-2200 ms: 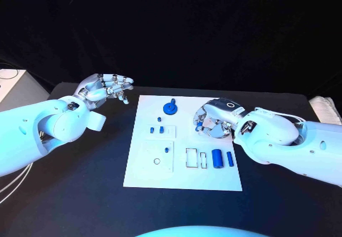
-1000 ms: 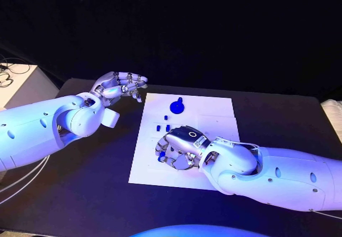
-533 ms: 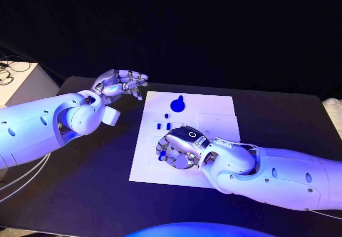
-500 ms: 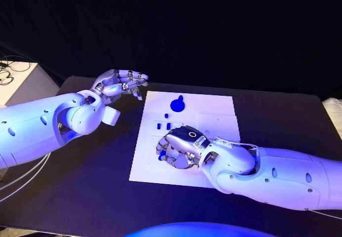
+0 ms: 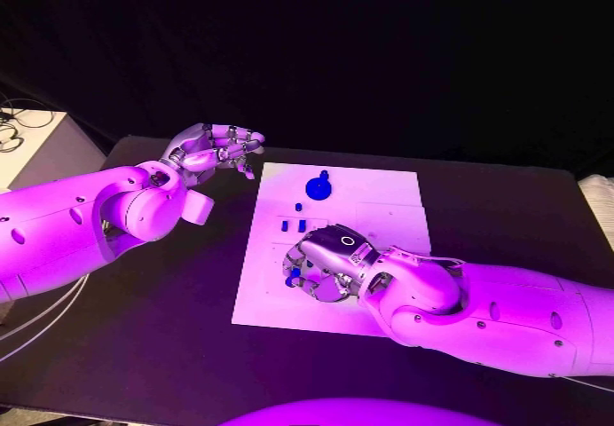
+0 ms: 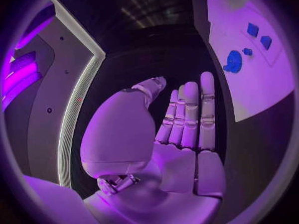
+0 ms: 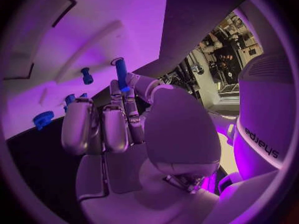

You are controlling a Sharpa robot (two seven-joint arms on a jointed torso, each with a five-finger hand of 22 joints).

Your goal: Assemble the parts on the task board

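Note:
The white task board lies in the middle of the black table. My right hand hovers low over its near-left part and pinches a small blue peg, whose tip shows under the fingers. A blue gear-like part sits near the board's far edge, with small blue parts standing between it and my right hand. My left hand hangs above the table beyond the board's far left corner, fingers extended side by side, holding nothing. The gear lies on the board ahead of it.
A white box stands at the table's far left edge. A white object lies at the right edge. Black outlines are marked on the board near my right hand.
Since the earliest frame my right hand has crossed from the board's right side to its near-left part, and the camera has shifted. Over the last half second both hands hardly moved.

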